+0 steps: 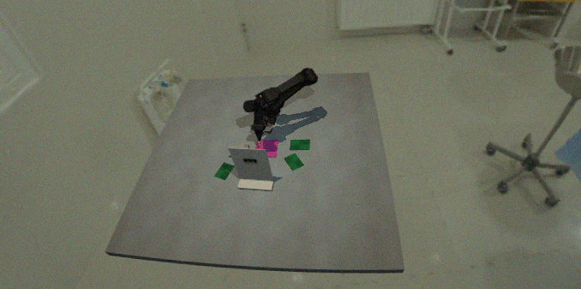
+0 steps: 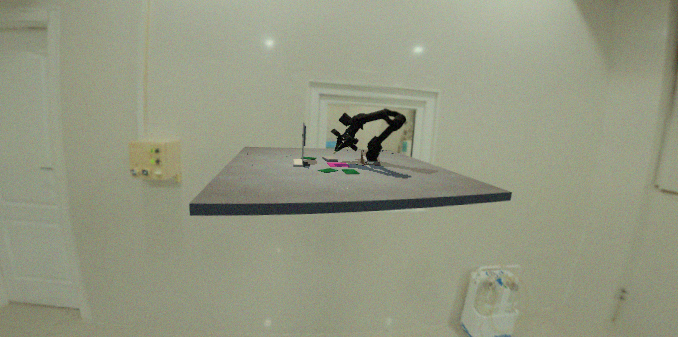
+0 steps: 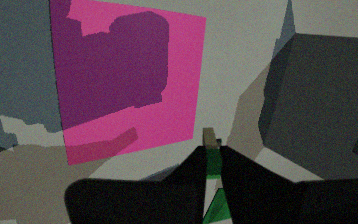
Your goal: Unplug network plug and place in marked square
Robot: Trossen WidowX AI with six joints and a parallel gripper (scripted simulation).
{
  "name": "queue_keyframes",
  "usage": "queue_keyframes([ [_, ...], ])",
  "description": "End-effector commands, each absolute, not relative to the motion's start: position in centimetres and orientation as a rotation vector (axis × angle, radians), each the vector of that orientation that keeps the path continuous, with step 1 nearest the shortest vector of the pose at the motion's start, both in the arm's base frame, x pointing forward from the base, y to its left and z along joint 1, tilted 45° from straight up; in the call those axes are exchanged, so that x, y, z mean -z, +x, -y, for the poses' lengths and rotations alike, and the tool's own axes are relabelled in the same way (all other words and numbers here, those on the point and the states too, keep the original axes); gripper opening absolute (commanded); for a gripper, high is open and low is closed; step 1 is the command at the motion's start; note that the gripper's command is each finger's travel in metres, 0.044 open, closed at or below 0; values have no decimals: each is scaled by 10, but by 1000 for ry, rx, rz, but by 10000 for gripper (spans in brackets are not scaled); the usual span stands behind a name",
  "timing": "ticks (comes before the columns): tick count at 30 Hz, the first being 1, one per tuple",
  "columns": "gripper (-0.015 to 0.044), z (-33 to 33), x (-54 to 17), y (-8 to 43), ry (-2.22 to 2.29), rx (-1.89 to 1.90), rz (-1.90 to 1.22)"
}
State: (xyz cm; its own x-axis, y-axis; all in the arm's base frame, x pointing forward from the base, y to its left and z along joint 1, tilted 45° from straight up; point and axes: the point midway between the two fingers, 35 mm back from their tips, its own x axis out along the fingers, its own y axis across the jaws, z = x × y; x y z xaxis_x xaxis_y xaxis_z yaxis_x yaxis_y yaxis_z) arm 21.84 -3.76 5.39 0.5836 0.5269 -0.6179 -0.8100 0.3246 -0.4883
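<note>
clamped narrow, my end effector (image 3: 213, 159) holds the network plug (image 3: 212, 159) between its two dark fingers; in the wrist view only a green sliver and a tan tip of the plug show in the slit between them. from the top view my end effector (image 1: 258, 136) points down at the desk (image 1: 326, 219), which spreads out on every side below it. ahead of my end effector, a little to the right in the wrist view, stands the upright panel (image 3: 320, 105), grey and well out of contact with me; from the top view the panel (image 1: 250, 162) rises from a pale base plate (image 1: 255, 184), and the dark socket (image 1: 249, 160) on its face is apart from the plug. ahead and left of my fingers lies the marked square (image 3: 130, 85), pink and flat on the desk, with my shadow dark across it. the plug is up off the desk, near the square's edge. three green patches (image 1: 299, 144) lie flat on the desk around the panel and square.
</note>
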Motion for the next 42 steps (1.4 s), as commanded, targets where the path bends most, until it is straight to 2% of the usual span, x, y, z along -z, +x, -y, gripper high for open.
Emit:
queue_keyframes([
  [1,0,32,-61,213,-823,-941,-310],
  [42,0,4,-41,211,-799,-958,-260],
])
